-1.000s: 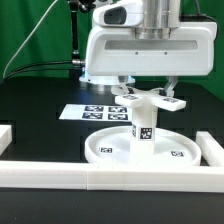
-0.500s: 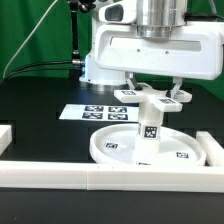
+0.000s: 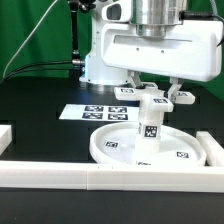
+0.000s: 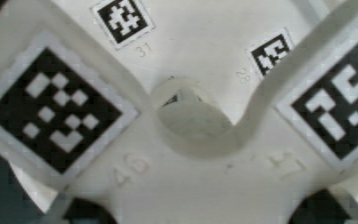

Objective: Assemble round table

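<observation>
Gripper [image 3: 153, 95]: hangs from the white arm body, straight above the middle of the disc; fingers pressed against the cross-shaped foot, pinching it.
Cross-shaped foot [image 3: 152, 96]: held level at the top of the leg, its tagged arms sticking out toward 9 and 3 o'clock in the exterior view; in the wrist view [image 4: 194, 130] its arms with large black-and-white tags spread around a round hub.
Leg [image 3: 147, 125]: short white cylinder, upright, a square tag on its side, standing at the centre of the disc directly under the foot; whether foot and leg are fully seated I cannot tell.
Round disc [image 3: 110, 150]: large rimmed white disc lying flat on the black table, small tags inside it at about 8 and 4 o'clock.
Marker board [image 3: 85, 112]: flat on the table at about 11 o'clock from the disc, apart from it.
Border rail [image 3: 60, 180]: long white bar at 6 o'clock, just beside the disc's near rim.
</observation>
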Available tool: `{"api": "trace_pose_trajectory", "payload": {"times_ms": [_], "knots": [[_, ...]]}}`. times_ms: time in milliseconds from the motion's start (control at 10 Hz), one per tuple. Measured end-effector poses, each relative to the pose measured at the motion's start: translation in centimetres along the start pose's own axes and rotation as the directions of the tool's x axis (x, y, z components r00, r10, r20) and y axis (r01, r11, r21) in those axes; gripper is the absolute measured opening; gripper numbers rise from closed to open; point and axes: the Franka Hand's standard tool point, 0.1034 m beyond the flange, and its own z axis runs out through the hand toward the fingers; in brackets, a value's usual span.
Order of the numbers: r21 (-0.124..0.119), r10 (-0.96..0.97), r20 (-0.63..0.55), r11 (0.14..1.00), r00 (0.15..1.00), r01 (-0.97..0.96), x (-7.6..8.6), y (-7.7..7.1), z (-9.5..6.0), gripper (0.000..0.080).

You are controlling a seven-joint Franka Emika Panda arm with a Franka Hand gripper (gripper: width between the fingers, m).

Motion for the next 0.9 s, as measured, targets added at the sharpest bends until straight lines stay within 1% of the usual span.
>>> {"api": "trace_pose_trajectory", "payload": {"times_ms": [300, 600, 700, 900], "knots": [[0.008, 0.171, 0.001, 0.985, 0.985, -0.171, 0.13, -0.03, -0.05, 0.0447], [0.02, 0.345, 0.005, 0.938, 0.939, -0.345, 0.26, -0.08, -0.03, 0.0448], [0.032, 0.444, 0.008, 0.896, 0.896, -0.444, 0.28, 0.01, 0.04, 0.0448], [0.055, 0.561, 0.01, 0.826, 0.828, -0.561, 0.22, 0.13, 0.2, 0.0448]]}}
